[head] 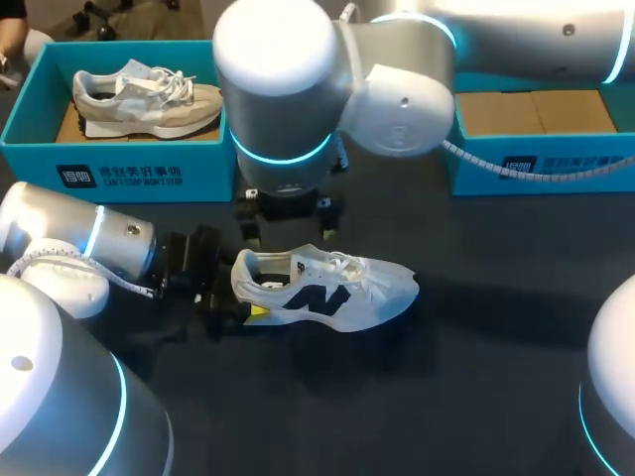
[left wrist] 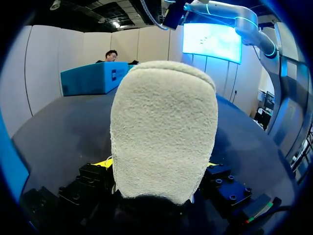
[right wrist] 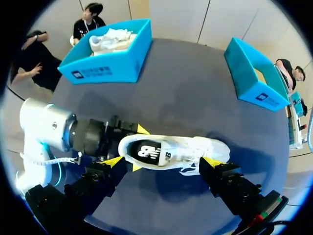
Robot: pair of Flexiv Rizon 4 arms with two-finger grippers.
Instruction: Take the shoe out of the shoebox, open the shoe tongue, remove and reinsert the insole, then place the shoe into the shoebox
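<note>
head view: white shoe [head: 332,290] with a dark side logo, upright on the dark table [head: 476,397], outside both boxes. its heel sits between the left gripper [head: 248,299] fingers, which seem to pinch it from both sides. the right gripper [right wrist: 164,161] hangs above the shoe, jaws spread wide and holding nothing. behind are a blue shoebox [head: 119,164] holding a beige shoe [head: 149,97] and a second blue box [head: 536,169], both with white print on their fronts, while the right arm [head: 288,89] hides the table between them.
</note>
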